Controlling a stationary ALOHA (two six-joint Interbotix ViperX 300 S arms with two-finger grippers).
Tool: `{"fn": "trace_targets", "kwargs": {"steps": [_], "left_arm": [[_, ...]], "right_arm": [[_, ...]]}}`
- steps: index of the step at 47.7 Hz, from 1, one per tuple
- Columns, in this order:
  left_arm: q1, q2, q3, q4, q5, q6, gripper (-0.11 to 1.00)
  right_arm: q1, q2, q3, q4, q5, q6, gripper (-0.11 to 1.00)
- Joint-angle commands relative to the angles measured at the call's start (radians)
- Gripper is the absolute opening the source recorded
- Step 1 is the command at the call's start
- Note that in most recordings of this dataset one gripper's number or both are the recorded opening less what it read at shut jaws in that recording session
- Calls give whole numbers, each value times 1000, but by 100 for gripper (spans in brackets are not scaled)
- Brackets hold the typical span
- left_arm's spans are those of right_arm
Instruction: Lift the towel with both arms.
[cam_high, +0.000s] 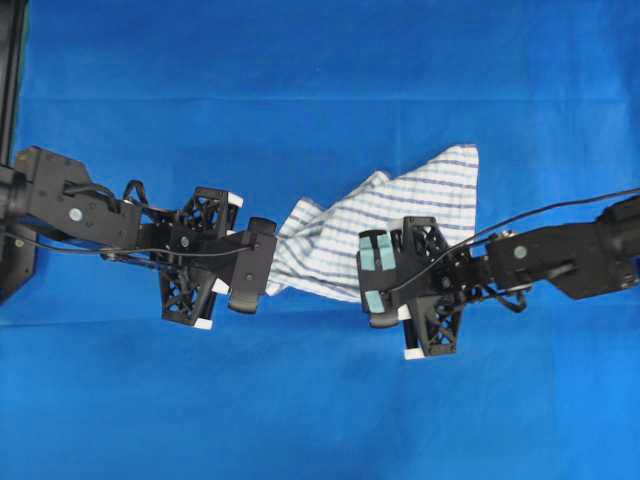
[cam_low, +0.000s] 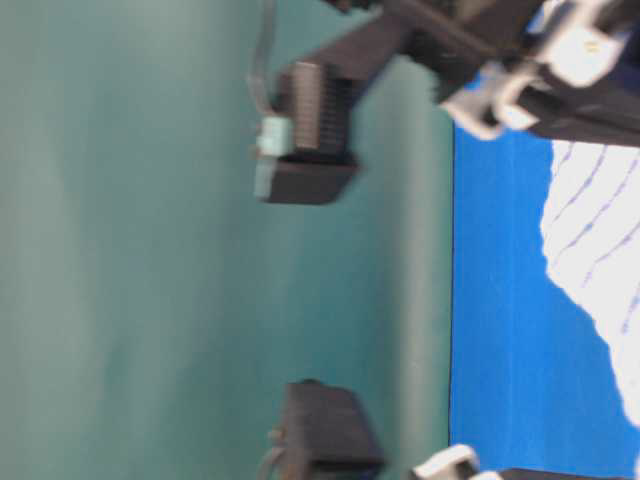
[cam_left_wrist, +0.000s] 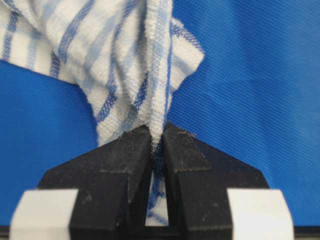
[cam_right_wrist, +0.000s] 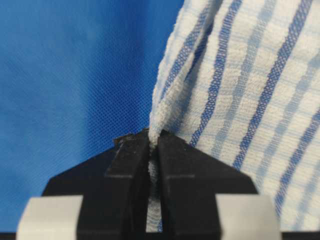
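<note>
The towel (cam_high: 400, 215), white with thin blue stripes, lies bunched between the two arms in the overhead view, its far corner fanned out toward the upper right. My left gripper (cam_left_wrist: 157, 131) is shut on the towel (cam_left_wrist: 125, 55), pinching a fold of its near edge between the black fingers. My right gripper (cam_right_wrist: 154, 135) is shut on the towel (cam_right_wrist: 250, 90) too, with a ridge of cloth squeezed between its fingers. From above, the left arm (cam_high: 215, 255) reaches in from the left and the right arm (cam_high: 430, 285) from the right. The towel (cam_low: 600, 230) shows at the right edge of the table-level view.
A plain blue table cloth (cam_high: 320, 400) covers the whole work surface. The table-level view is blurred; a teal wall (cam_low: 150, 250) fills its left, with black arm parts (cam_low: 310, 130) at top and bottom.
</note>
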Motion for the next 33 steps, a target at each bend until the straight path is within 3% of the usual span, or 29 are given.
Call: {"fn": "trace_targets", "kwargs": {"steps": [1,16,20,33], "left_arm": [[-2,-80,-48,-2,69,5,3],[0,-282,-181,0,322,-5,3],[6,-334,-229,0,374,-34,3],[25,-443,-357,2,489,-35,3]], "right_arm": [[2,-81,-15,-8,40,-2,4],[-18,-311,-83,-72,247,0,4],[-28,-365,-121,-100,299,0,4],[-54,-474,-265,-187,457,0,4]]}}
